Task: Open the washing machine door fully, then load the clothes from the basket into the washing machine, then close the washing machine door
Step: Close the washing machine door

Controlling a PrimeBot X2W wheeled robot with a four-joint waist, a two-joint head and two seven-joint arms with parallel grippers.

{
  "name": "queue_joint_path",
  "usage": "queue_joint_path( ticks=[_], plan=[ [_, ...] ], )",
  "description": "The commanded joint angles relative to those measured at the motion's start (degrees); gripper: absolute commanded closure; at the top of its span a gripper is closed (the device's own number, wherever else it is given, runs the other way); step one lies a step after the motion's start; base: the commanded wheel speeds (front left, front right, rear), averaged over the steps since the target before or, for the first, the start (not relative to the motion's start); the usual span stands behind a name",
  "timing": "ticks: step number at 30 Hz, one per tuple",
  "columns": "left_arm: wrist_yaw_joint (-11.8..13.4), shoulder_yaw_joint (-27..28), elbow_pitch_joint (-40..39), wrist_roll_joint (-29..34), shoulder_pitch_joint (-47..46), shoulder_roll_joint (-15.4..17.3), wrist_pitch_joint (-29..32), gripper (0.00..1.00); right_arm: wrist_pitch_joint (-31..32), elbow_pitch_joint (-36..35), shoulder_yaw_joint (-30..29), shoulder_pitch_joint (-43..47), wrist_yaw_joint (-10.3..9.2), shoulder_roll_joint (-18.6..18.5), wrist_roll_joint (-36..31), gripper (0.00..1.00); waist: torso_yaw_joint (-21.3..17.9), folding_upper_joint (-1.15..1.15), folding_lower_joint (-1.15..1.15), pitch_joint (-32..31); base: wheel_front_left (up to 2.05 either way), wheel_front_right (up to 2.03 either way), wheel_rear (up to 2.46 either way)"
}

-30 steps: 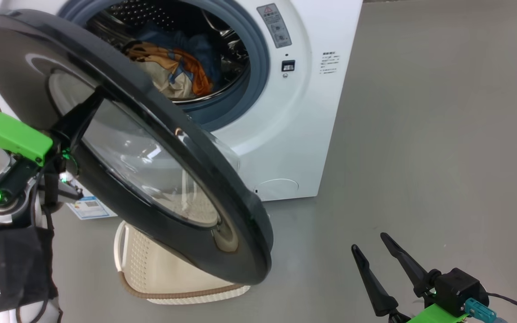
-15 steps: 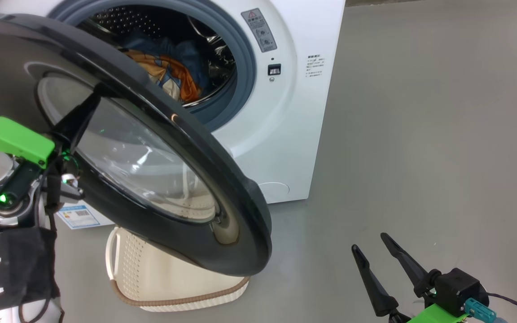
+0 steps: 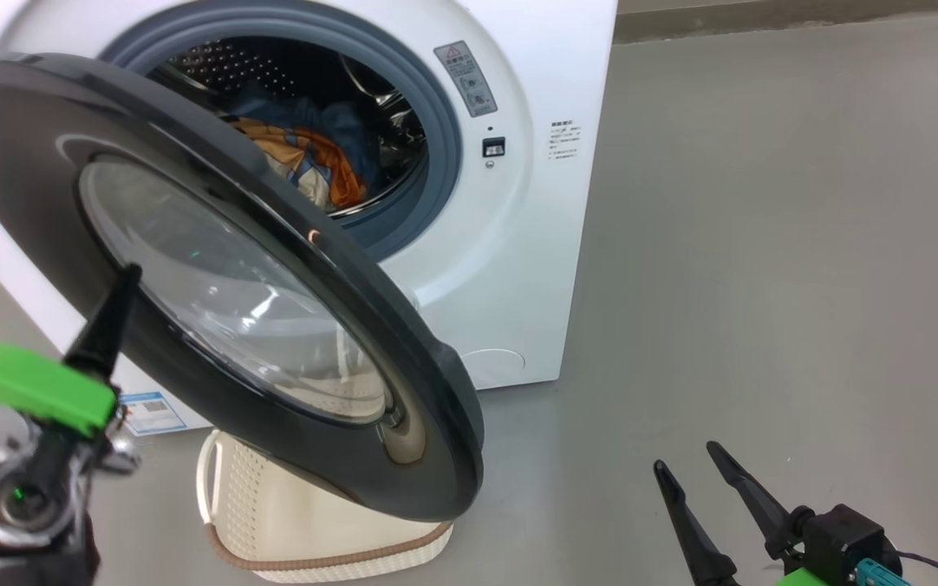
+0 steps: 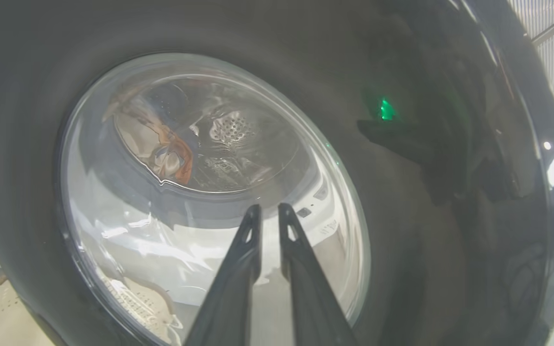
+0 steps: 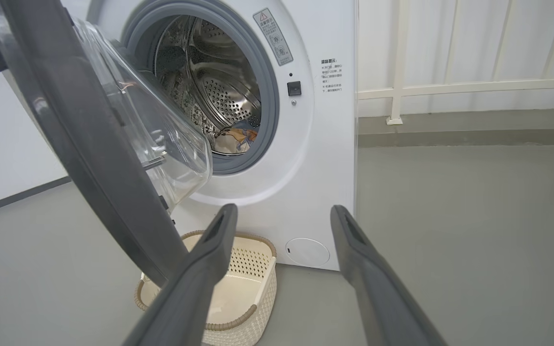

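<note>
Head view, biggest stuff first: grey floor [image 3: 762, 244] all around, and the white front-loading washing machine [image 3: 534, 260] standing on it. I'll place everything off the machine.

The washing machine door [image 3: 21, 155] is that big glossy black disc with the bulging clear glass window [image 3: 225, 301]. It's swung partway out from the machine's front at an angle, neither latched nor wide open. The opening behind it is uncovered, so you can see the grey-blue seal [image 3: 440, 138] and the perforated steel drum [image 5: 224, 96].

The cream basket [image 3: 249, 480] with the brown woven-look rim sits on the floor right at the foot of the machine, tucked under the lower edge of the door.

The clothes [image 3: 306, 159] are inside the machine's drum, a bunched heap of orange, cream and blue low in the opening.

The left gripper [image 4: 270, 214] is on the outer side of the door, facing the machine, jaws clenched nearly together with nothing between them and pointed at the glass. Can't tell if the tips actually touch it.

The right gripper [image 3: 687, 456] is well out in front of the machine, off toward its latch side, jaws spread apart and holding nothing.

Smallest bit: a blue label sticker [image 3: 151, 413] low on the machine's front, peeking out beside the door.
</note>
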Motion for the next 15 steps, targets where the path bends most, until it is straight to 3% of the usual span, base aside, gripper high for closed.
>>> queue_joint_path(
  ticks=[1,2,3,8,15],
  plan=[
    [-0.5,1.1,-2.9,1.8,0.5,2.2,-1.8,0.49,-0.3,-1.6,0.8,-0.6,0.09,-0.4,-0.6,0.0,0.5,0.0,0.0,0.0,0.0,0.0,0.0],
    [-0.6,0.6,-3.7,2.9,1.7,2.0,-3.1,0.12,-0.3,-1.7,0.7,-0.6,0.09,-0.6,-0.7,0.0,0.7,0.0,0.0,0.0,0.0,0.0,0.0],
    [-0.7,0.2,-4.5,3.8,2.8,1.8,-4.5,0.02,-0.3,-1.8,0.5,-0.6,0.09,-0.7,-0.7,0.0,0.9,0.0,0.0,0.0,0.0,0.0,0.0],
    [-1.0,-2.3,-6.9,8.7,7.3,1.9,-10.9,0.0,-0.3,-2.3,-0.5,-0.6,0.09,-1.2,-0.9,0.0,1.6,0.0,0.0,0.5,0.0,0.0,0.0],
    [-1.2,-7.0,-4.6,17.8,14.6,1.9,-26.4,0.0,-0.3,-2.9,-2.1,-0.3,0.09,-2.0,-1.2,0.0,2.3,0.0,0.0,1.0,0.0,0.0,0.0]
  ],
)
